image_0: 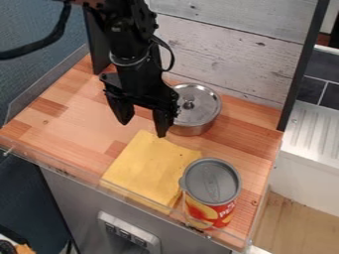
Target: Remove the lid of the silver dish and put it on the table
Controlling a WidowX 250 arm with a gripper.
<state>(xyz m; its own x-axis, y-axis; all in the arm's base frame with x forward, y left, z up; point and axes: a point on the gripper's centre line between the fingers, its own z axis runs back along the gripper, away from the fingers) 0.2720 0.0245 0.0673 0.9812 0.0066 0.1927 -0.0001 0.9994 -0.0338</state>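
Jaws [143,129]: wide, holding nothing, beside the silver dish [192,130]. Lid [200,94] found seated on the dish, its knob [189,104] uppermost, at two o'clock from the jaws. Yellow cloth [149,166] lies at six o'clock, can [212,181] at five. Step in hand, as judged: lining up for the grasp. Next move calls for raising the jaws, shifting toward two o'clock, straddling the knob and closing. Bare tabletop [73,114] at nine o'clock would suit the lid.
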